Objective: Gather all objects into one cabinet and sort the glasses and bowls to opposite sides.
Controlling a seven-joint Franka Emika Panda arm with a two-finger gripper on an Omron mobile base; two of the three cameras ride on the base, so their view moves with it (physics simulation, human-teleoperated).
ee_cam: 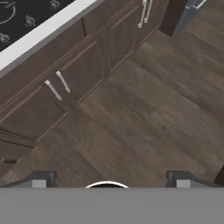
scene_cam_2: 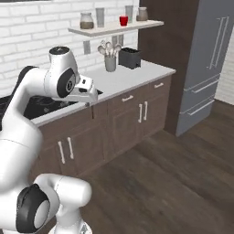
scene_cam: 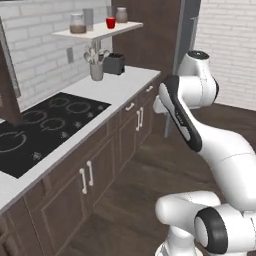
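On the white wall shelf (scene_cam: 100, 31), far from the gripper (ee_cam: 109, 180), the red cup (scene_cam: 110, 22) is standing; the jaws are hanging wide apart, gripping nothing, facing the wooden floor (ee_cam: 153, 113).

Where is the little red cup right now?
The red cup stands on the white wall shelf above the counter, toward the shelf's right end, between two grey jars; the right base view shows it too.

Counted on the white wall shelf (scene_cam_2: 114, 28): one red cup (scene_cam_2: 124, 20), two lidded jars (scene_cam_2: 86, 20), two grey tumblers (scene_cam_2: 100, 17); on the counter (scene_cam_2: 137, 73): one utensil holder (scene_cam_2: 110, 63), one toaster (scene_cam_2: 130, 57), one cooktop (scene_cam: 45, 125).
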